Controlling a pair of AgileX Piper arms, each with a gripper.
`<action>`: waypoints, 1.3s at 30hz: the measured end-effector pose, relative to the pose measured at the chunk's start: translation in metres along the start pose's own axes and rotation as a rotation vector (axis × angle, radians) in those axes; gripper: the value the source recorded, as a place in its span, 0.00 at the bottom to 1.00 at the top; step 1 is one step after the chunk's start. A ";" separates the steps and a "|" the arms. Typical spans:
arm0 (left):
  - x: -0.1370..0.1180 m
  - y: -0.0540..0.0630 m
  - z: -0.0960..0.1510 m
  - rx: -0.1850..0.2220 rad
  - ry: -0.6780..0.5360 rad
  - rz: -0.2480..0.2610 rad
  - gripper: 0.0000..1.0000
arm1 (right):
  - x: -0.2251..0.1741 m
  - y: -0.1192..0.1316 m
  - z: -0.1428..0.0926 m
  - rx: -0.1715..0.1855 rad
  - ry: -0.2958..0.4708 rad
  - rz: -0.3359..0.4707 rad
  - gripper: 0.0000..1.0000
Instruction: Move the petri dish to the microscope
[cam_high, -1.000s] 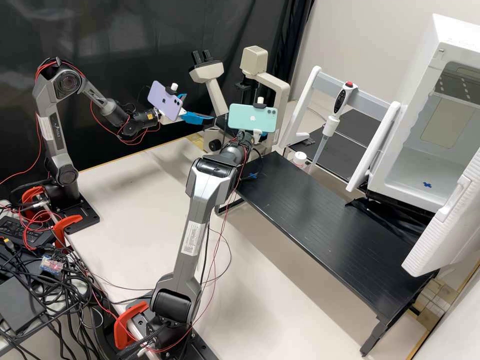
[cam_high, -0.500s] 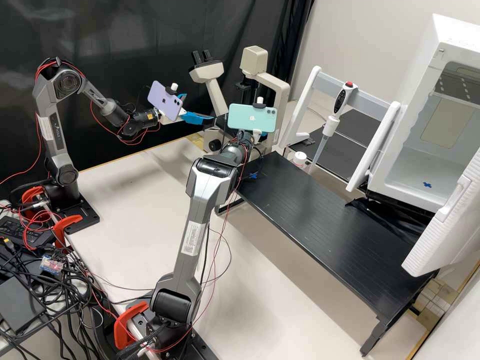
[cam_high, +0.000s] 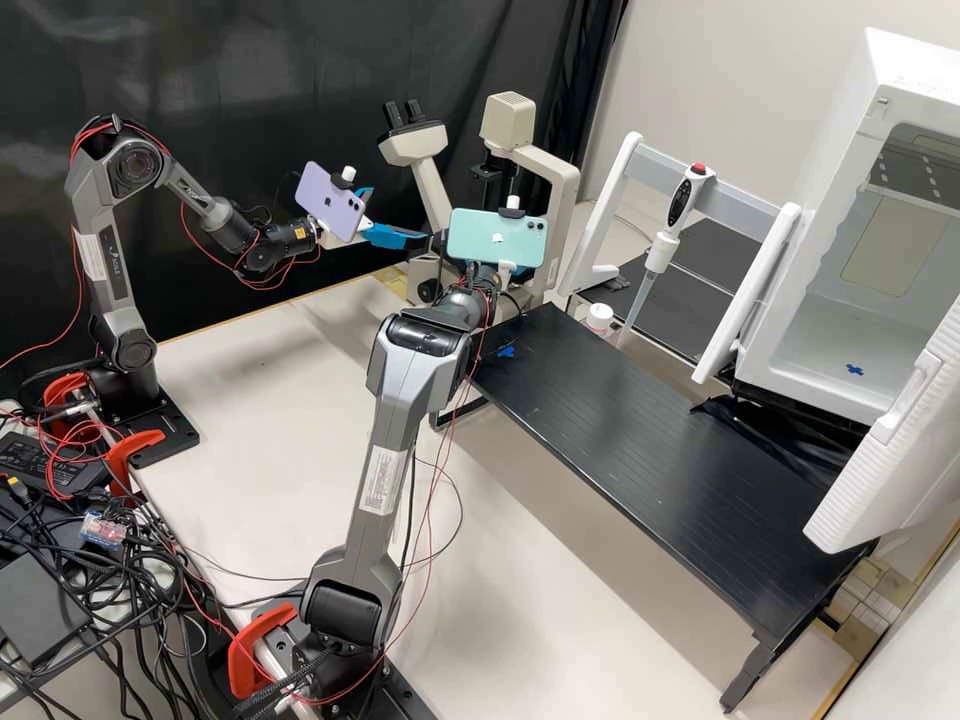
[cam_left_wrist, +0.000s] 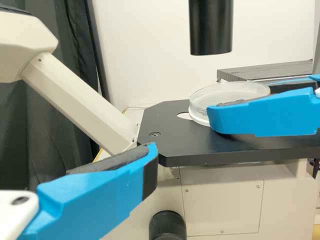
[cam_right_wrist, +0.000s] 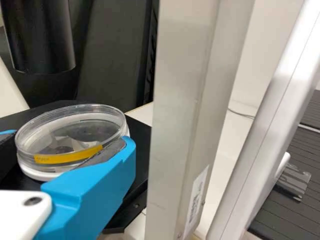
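R gripper (cam_high: 485, 275) jaws clench petri dish (cam_left_wrist: 215, 95) over scope stage (cam_left_wrist: 172, 137), L gripper (cam_high: 402, 215) jaws spread

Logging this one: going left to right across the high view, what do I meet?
Tangled cables → purple phone → microscope's eyepieces → mint-green phone → white-capped bottle → upright pipette with a red top → white open-fronted cabinet.
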 end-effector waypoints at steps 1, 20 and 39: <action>0.000 0.000 0.000 0.000 0.000 0.000 1.00 | -0.001 0.000 -0.002 -0.001 0.005 0.000 0.00; 0.000 0.000 0.000 0.000 0.000 0.000 1.00 | -0.001 -0.006 -0.001 -0.039 0.018 -0.032 1.00; 0.000 0.000 0.000 0.000 0.000 0.002 1.00 | -0.043 -0.016 -0.006 -0.131 0.041 -0.024 1.00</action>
